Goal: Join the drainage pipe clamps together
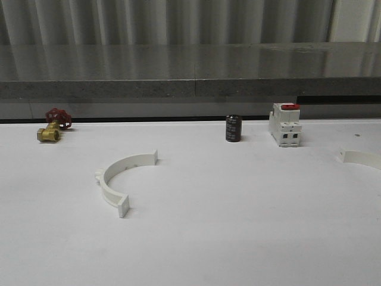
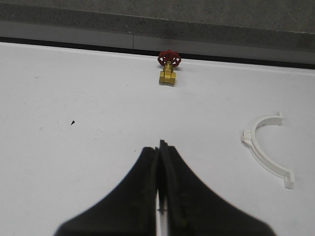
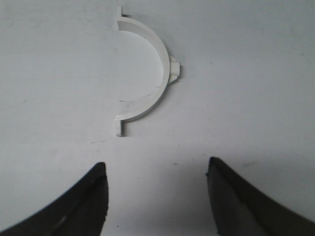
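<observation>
One white half-ring drainage pipe clamp lies flat on the left half of the white table, its open side toward the right; the left wrist view has this clamp off to one side of my left gripper, which is shut with nothing between its black fingers. A second white clamp lies at the table's right edge, partly cut off. In the right wrist view that clamp lies flat just ahead of my right gripper, which is open and apart from it.
A brass valve with a red handle sits at the back left. A dark cylinder and a white block with a red switch stand at the back centre-right. A grey ledge runs behind the table.
</observation>
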Motion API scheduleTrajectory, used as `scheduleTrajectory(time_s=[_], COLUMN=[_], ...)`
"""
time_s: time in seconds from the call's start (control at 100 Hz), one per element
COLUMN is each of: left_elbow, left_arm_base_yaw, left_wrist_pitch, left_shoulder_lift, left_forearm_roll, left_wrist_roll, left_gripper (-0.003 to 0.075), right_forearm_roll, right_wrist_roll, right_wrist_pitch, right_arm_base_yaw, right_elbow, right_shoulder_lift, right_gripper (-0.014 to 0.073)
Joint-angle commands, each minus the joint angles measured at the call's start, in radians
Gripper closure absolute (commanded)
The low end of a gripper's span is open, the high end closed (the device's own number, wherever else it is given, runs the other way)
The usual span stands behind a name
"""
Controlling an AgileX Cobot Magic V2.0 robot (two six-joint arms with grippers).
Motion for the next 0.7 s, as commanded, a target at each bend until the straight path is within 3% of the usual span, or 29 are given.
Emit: scheduleTrajectory(time_s=[0.0,0.2,0.69], left_elbow=[-0.024,-0.024,-0.024], left_arm_base_yaw=[0.001,0.001,0.001], left_wrist_pitch=[-0.086,-0.086,-0.086], left_shoulder_lift=[0.008,0.008,0.008], left_forearm_roll=[-0.005,-0.005,-0.005], left_wrist_roll=[0.000,0.000,0.000], left_gripper=[0.0741,0.0741,0.0741], right_forearm_roll=[-0.015,0.062,0.111], right_wrist_roll=[0.015,0.022,0.022], right_wrist_pitch=[-0.057,-0.046,0.085], right_arm_base_yaw=[-0.041,-0.117,-0.119], right_elbow=[-0.068,-0.189,-0.450], right_shoulder_lift=[0.078,0.300,0.699], right_gripper=[0.0106,0.0106,0.0106])
